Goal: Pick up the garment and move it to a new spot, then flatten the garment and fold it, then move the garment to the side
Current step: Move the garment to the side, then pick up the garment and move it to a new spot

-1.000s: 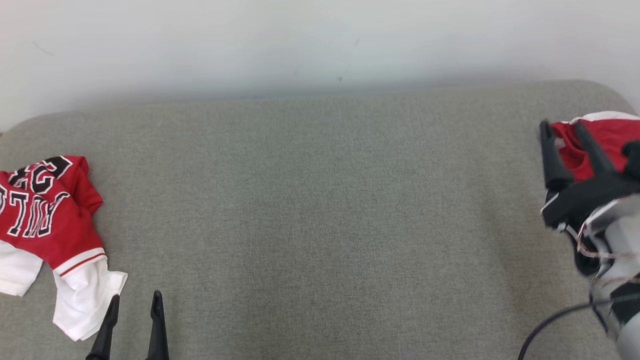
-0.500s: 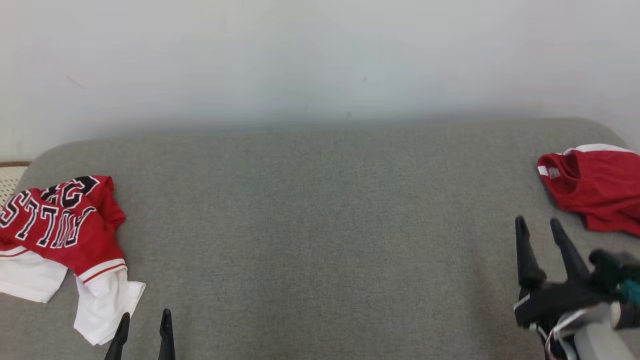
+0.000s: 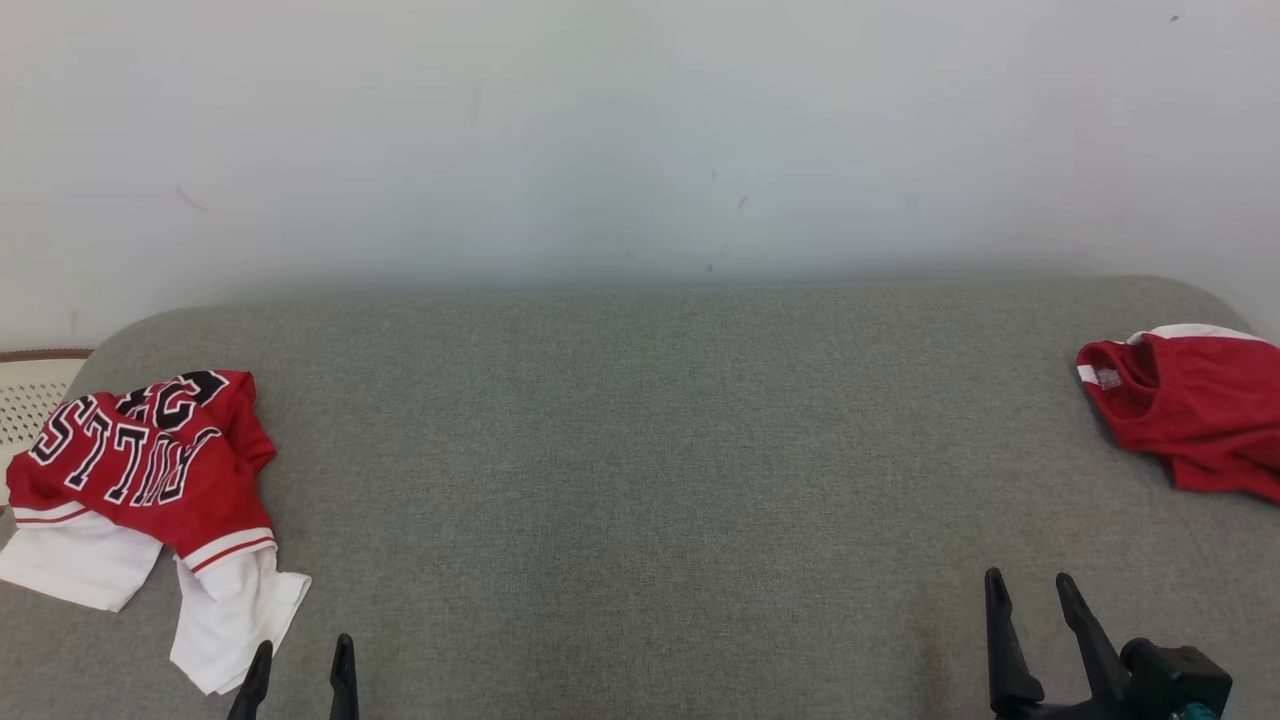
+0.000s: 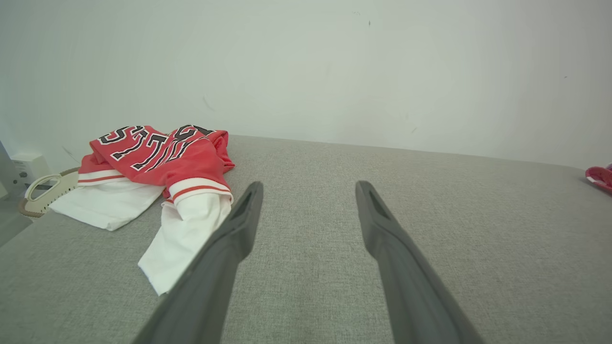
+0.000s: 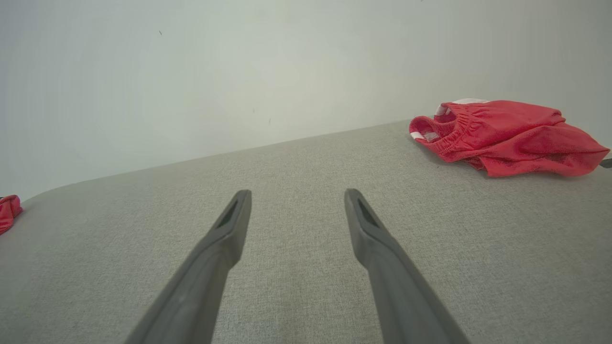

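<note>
Garment (image 3: 1190, 420), head view: lying at the far right of the cushion (image 3: 640, 450); right gripper (image 3: 1028, 582) is backing away from it, spread and empty, so side placement is looking done.
Left wrist view: left gripper (image 4: 310, 186) is idling, spread, near the jersey (image 4: 158, 153).
Right wrist view: it is sitting well clear, ahead-right.

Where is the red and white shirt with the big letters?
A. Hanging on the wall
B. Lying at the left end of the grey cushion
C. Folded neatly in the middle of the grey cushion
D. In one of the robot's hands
B: the shirt lies crumpled at the left end of the grey cushion, just beyond the open, empty left gripper.
</note>
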